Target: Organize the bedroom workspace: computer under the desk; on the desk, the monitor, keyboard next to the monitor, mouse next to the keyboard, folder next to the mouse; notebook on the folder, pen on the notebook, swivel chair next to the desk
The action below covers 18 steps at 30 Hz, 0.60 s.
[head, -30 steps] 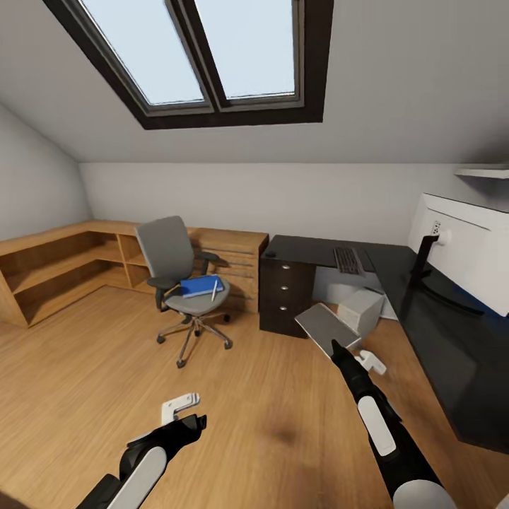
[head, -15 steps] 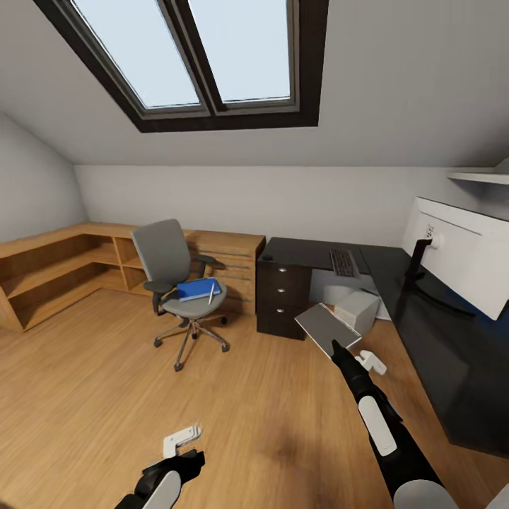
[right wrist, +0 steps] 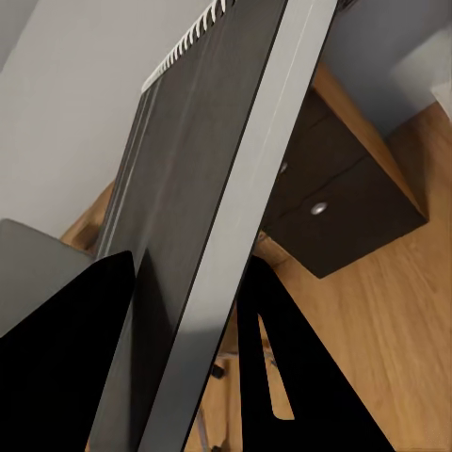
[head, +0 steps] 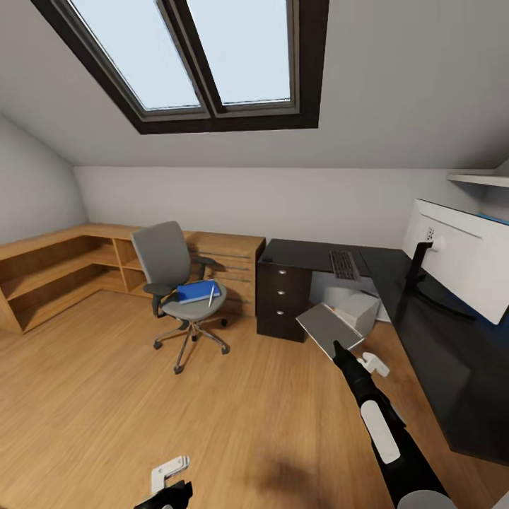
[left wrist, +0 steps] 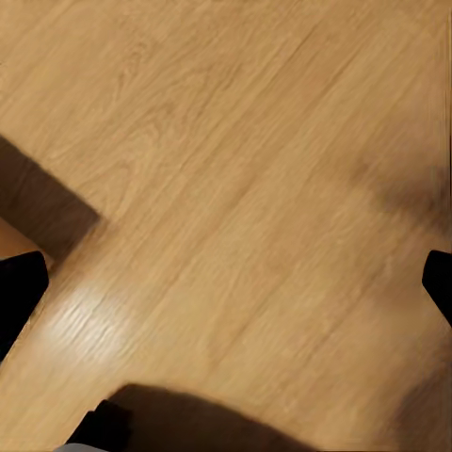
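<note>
Right jaws (right wrist: 184, 311) clamped on the notebook (head: 327, 329), held tilted above the floor. Worktop (head: 424, 332) just to the right, nearer this arm. Left jaws (head: 170, 475) low, apparently parted. Folder (head: 196, 290) on swivel chair (head: 173, 272).

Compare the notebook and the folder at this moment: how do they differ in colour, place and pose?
The notebook is dark grey; the folder is bright blue. The notebook is held in the air by the right pincer, tilted, near the desk; the folder lies flat on the swivel chair seat, unheld. The folder has the pen on top; the notebook carries nothing. Both are thin flat rectangles, and neither is on the desk yet.
</note>
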Motion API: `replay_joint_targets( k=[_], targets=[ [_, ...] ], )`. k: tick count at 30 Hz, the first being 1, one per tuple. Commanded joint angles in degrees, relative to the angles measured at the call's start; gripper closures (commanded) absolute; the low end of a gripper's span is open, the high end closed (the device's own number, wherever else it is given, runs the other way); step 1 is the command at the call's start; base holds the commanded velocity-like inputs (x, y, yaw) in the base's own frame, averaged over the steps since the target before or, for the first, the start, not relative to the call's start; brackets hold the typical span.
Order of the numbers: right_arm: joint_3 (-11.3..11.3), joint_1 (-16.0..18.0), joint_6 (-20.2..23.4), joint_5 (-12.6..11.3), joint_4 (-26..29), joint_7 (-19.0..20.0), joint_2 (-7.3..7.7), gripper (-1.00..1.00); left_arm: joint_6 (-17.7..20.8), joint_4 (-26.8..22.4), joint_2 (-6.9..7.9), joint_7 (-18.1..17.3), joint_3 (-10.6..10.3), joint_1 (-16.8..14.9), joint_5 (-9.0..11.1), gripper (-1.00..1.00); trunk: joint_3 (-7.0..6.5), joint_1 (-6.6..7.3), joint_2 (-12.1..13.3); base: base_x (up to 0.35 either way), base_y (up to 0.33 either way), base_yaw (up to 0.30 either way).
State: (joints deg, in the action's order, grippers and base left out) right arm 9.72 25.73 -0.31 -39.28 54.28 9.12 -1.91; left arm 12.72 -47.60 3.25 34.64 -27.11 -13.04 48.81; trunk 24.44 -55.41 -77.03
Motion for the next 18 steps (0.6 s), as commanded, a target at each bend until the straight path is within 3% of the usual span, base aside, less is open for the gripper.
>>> replay_joint_targets(
  k=[1, 4, 11, 18],
  targets=[
    [0.1, 0.0, -0.1, -0.6, -0.1, 0.4, -0.12, 1.0, -0.2, -0.1, 0.08, 0.4, -0.4, -0.1, -0.1, -1.0, 0.06, -0.02, 0.0, 0.238, 0.0, 0.0],
    [0.1, -0.1, -0.2, -0.8, -0.1, 0.4, -0.32, 1.0, -1.1, -0.1, 0.03, 0.4, -0.8, -0.1, -1.3, -1.0, 0.06, -0.02, 0.0, 0.285, 0.0, 0.0],
    [0.1, -0.1, -0.3, -1.4, -0.2, -1.1, -0.9, 1.0, -1.4, -1.5, 0.02, 0.3, -1.0, -0.1, -1.8, -1.0, 0.06, -0.02, 0.0, 0.318, 0.0, 0.0],
    [0.1, 0.1, -1.5, -4.4, -0.1, -10.6, -3.57, 1.0, -1.0, -9.0, 0.08, 0.5, -0.9, -0.1, -1.9, -1.0, 0.06, -0.02, 0.0, 0.329, 0.0, 0.0]
  ],
)
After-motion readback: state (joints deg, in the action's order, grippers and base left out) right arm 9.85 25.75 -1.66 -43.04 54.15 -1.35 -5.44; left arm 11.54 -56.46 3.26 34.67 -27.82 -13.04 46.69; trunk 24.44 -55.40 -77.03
